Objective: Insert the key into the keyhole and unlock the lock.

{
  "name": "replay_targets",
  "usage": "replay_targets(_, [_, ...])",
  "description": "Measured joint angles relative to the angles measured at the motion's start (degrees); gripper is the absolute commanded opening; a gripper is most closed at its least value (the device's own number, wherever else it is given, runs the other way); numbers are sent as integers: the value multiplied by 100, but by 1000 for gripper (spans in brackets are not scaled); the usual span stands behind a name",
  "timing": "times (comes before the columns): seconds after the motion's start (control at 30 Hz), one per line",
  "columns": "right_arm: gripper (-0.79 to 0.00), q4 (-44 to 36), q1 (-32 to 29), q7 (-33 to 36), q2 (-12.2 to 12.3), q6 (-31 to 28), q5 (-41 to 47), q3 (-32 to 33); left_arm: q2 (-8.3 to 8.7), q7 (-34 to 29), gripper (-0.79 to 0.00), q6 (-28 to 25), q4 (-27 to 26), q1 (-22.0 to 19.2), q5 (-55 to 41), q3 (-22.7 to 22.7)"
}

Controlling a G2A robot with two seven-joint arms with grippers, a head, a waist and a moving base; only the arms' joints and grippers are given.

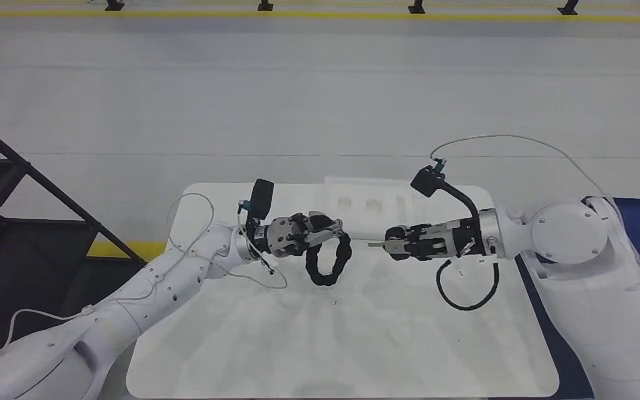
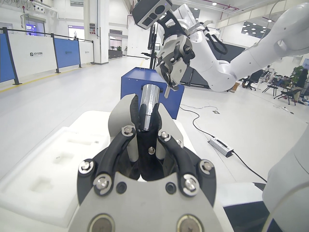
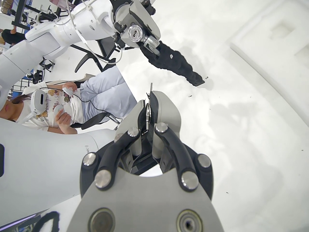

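While the key [image 1: 376,243] sits pinched in the right tool [image 3: 149,101], held in the air near the keyhole [image 3: 134,33] but apart from it, the likeliest failure is misalignment. A blade tilted against the slot would strike the chrome face and skid off. The left tool [image 2: 144,108] is clamped on the lock [image 2: 149,102] above the desk [image 1: 400,340]. It grips only the barrel's rear part, so a push or a twist of the key could swivel the barrel between the fingers. The black cable loop [image 1: 328,262] hanging below might also drag on it. By my count: one lock, one key, two tools, and one foam tray [image 1: 440,195] showing three recesses.
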Motion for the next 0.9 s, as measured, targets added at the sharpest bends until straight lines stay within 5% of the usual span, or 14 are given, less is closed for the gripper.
replay_targets(0.2, [-785,-339,61,248,53,237,3,29,-61,546,-785,325,12,103,1212,-242])
replay_targets(0.47, [-785,-608,244,290,76,417,-243,-241,-133,1882,-785,1436,-60,196,2876,-221])
replay_targets(0.9, [-785,-834,372,61,92,161,-498,-601,-142,2700,-785,2253,44,-51,3171,531])
